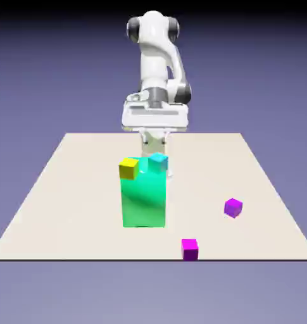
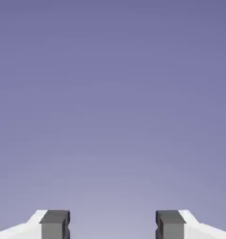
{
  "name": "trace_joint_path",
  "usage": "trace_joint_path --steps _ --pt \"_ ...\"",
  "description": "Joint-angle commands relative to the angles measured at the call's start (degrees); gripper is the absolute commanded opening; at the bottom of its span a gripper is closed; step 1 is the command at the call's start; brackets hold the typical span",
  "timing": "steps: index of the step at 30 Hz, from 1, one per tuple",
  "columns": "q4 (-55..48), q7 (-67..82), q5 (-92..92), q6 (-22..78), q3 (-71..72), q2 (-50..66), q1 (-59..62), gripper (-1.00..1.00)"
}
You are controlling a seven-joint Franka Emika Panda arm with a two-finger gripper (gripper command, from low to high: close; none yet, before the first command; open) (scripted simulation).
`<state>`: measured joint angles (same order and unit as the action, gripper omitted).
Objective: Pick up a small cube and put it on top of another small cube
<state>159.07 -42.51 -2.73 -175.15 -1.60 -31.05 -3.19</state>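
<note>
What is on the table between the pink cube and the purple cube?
Nothing: in the exterior view, only bare table lies between the pink cube and the purple cube.

A rendered test scene, not a real room: a flat beige counter (image 1: 67,209) floats before a plain blue-violet backdrop (image 1: 42,63), carrying flat-coloured blocks.

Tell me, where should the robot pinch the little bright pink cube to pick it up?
Probably from straight above, closing the two fingers on a pair of opposite flat sides. The small bright pink cube sits flat near the beige table's front edge with nothing touching it; the small violet-purple cube lies well apart. The gripper stands open with nothing between its tips.
</note>
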Motion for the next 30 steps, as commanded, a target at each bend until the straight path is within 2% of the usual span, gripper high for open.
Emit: trace_joint_path --steps 1,2,30 --pt "-1.6 -0.05 -2.27 -0.95 -1.33 1.34 -2.08 0.0" --pt "-3.12 -0.31 -4.44 -0.94 -2.32 2.89 -3.48 0.0" --pt "-40.08 -22.74 -59.73 62.71 -7.82 61.04 1.93 0.0"
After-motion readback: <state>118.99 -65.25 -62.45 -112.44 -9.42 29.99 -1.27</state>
